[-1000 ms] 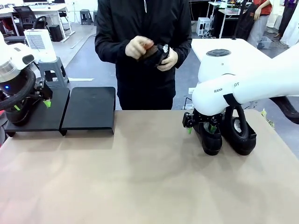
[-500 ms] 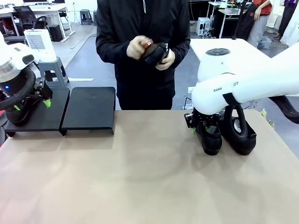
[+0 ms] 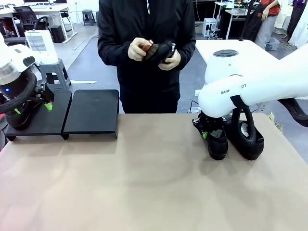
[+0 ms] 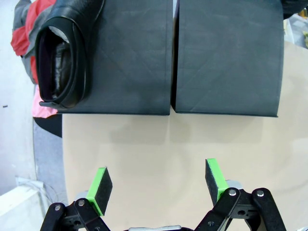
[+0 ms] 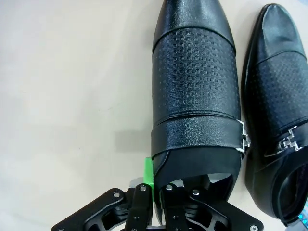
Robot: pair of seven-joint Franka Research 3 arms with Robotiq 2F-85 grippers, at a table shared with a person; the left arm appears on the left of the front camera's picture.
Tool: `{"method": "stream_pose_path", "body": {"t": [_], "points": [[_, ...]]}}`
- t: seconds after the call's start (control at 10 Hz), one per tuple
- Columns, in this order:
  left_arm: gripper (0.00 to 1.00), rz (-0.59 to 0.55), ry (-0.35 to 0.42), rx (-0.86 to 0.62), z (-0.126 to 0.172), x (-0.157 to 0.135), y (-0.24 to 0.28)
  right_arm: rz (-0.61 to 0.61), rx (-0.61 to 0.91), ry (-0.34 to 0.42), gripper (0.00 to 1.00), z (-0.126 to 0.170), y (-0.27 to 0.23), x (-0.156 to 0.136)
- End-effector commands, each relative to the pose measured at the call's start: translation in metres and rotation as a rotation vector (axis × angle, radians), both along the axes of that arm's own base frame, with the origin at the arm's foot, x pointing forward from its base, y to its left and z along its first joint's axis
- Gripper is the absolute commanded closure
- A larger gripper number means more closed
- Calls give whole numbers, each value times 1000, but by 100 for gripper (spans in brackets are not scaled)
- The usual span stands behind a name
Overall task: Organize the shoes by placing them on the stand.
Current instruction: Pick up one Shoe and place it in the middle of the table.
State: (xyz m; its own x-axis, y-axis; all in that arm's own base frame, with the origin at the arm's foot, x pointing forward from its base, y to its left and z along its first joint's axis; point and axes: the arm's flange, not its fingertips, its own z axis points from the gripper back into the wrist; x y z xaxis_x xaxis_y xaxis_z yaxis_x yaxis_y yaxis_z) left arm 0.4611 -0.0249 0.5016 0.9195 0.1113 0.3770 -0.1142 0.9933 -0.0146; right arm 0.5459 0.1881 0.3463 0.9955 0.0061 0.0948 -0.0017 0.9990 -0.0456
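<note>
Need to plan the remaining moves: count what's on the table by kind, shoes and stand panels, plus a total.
Shoes: 3 (stand shoe, gripped shoe in the right pincer, loose shoe)
Stand panels: 2 (left panel, right panel)
Total: 5
</note>
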Motion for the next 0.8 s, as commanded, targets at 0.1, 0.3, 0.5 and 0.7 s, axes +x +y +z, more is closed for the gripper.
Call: {"method": "stream_pose_path", "body": {"t": [0.1,0.3,0.5,0.7], "points": [[0,-2,-7,17,1,-1,2,-63,15,61,100,13,6,0],[0,-2,-7,17,1,-1,2,-46,144,-21,100,90,55,-105],[0,-2,-7,17,1,-1,2,-54,146,-20,100,91,56,-109],[0,-2,-7,17,1,-1,2,-29,208,6,100,96,82,-155]]}}
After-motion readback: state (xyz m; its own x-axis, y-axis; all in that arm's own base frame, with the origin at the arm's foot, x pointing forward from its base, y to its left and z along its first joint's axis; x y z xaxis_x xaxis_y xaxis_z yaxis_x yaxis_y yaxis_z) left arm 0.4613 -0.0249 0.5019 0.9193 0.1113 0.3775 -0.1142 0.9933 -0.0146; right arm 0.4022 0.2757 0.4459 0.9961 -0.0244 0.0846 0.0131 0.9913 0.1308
